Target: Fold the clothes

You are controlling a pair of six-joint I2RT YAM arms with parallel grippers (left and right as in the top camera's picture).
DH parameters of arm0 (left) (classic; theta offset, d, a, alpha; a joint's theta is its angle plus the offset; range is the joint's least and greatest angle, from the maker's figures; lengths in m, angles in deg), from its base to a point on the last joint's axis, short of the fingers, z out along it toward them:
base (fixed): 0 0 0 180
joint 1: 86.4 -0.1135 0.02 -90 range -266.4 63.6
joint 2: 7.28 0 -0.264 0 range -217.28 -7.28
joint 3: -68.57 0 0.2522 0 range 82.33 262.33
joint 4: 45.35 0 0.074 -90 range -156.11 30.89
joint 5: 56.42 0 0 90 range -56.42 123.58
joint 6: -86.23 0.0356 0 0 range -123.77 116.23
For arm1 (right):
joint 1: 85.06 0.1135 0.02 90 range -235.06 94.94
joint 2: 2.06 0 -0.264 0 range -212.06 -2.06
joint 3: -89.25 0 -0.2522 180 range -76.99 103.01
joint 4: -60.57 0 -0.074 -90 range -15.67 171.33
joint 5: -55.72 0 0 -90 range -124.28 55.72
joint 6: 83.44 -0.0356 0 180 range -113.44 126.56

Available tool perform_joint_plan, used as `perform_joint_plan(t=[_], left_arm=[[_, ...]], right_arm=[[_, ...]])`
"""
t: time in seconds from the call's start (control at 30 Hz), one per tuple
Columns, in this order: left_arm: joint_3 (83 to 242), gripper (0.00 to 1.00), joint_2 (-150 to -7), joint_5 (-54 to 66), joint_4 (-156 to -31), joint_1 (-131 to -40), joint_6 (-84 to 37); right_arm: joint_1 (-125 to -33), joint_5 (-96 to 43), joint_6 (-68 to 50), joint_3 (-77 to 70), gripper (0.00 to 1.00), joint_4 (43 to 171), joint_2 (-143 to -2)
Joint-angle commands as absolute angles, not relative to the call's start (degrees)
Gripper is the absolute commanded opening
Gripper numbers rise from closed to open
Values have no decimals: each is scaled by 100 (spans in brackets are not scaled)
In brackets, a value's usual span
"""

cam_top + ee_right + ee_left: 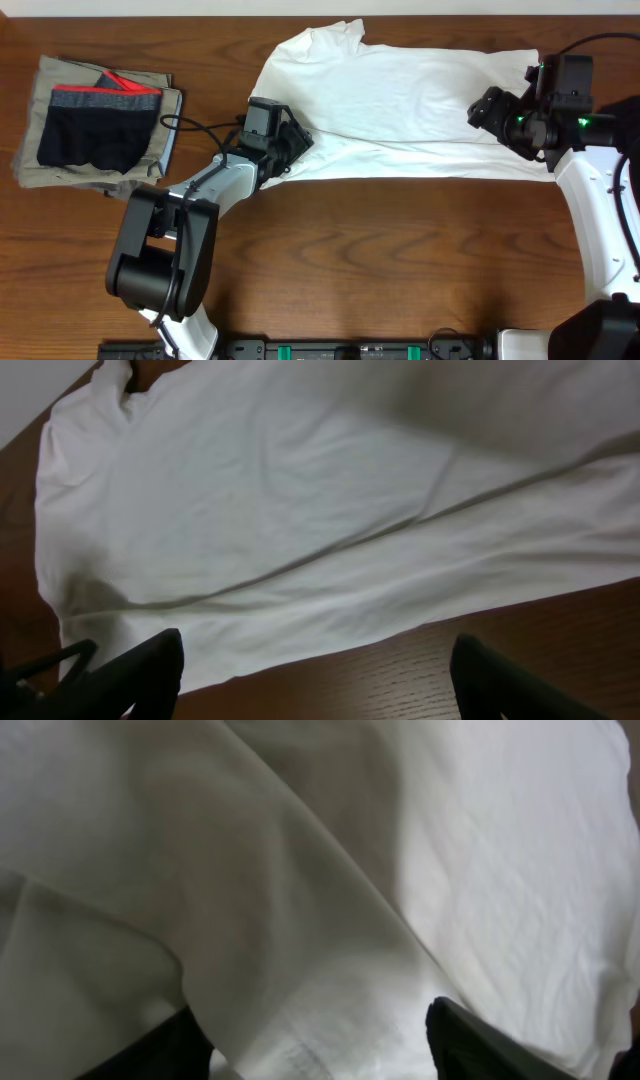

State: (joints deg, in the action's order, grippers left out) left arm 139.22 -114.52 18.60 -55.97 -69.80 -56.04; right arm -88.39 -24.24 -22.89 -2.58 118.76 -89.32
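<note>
Left pincer point(290, 140) sits open and low on the white T-shirt point(400, 110), its fingers point(470, 1040) straddling a raised ridge of cloth at the shirt's near edge. A clean fold likely needs it to close on all the cloth layers there without scraping the counter point(400, 270). Farther along that edge, the right pincer point(487, 108) hangs open over the shirt's other end; both should lift evenly. A folded pile point(60, 75) lies well apart, to the left of the left pincer.
</note>
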Motion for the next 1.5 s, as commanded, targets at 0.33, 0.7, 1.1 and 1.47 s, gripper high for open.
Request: perform_joint_plan(t=[0.33,0.7,1.1,1.47], left_arm=[[14018,33,-11526,2124,-5571,-7011,-5477],[14099,6,-11518,2120,-5444,-7011,-5464],[14387,6,-11518,2183,-4867,-7011,-5413],[14387,6,-11570,2741,-4362,-7009,-5094]], right_arm=[[-8883,-2559,-2201,-201,82,11980,-8939],[-8885,-2834,-2204,-201,82,12171,-8939],[-8883,-2848,-2204,-203,82,12223,-8939],[-8879,-2845,-2206,-208,81,12304,-8939]])
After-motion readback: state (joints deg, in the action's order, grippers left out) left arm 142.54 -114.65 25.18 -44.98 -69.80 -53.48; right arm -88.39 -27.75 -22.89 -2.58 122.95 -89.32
